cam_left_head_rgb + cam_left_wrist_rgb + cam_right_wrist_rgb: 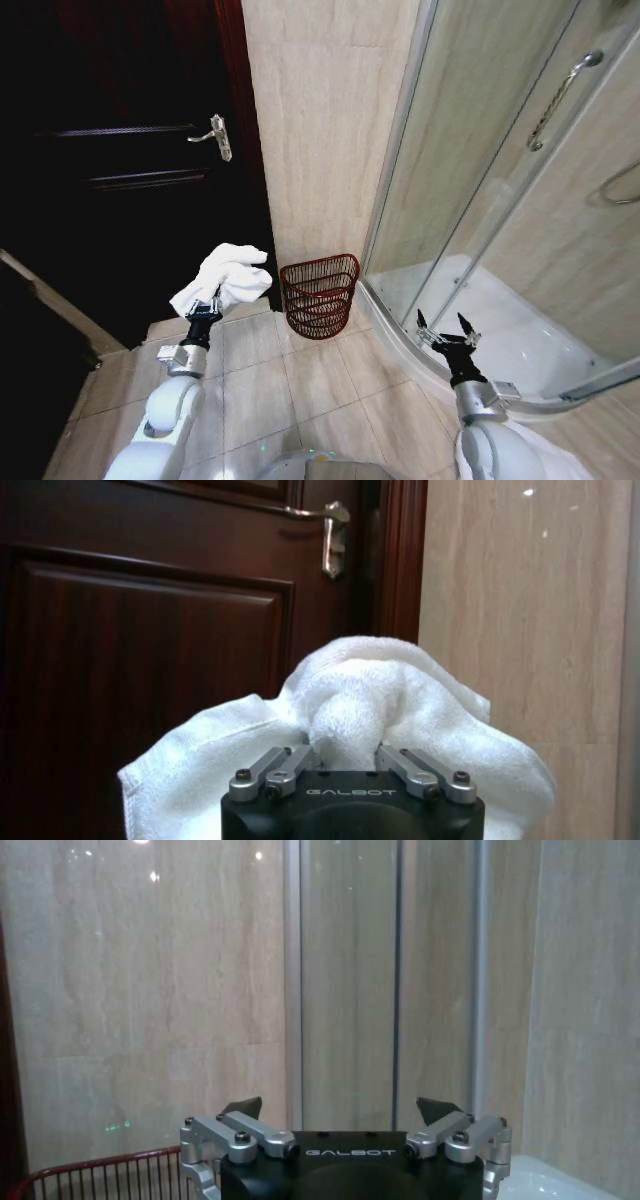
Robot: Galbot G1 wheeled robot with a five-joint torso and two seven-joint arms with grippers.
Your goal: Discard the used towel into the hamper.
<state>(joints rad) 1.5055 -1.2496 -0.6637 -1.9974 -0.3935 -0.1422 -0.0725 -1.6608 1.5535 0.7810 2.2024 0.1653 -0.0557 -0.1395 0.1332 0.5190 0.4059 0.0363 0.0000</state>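
Left end effector (350,769) clenched mid-fold on soft, light, floppy towel (385,705), hamper (320,293) at 2 o'clock; right end effector (447,330) released, idle.

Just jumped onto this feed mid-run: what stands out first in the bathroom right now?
The white towel bunched in the left gripper, held up in front of the dark wooden door, catches the eye first. Next is the red-brown wire hamper on the tiled floor against the beige wall, to the right of the towel and beside the glass shower enclosure. The right gripper hangs open and empty by the shower's curved base.
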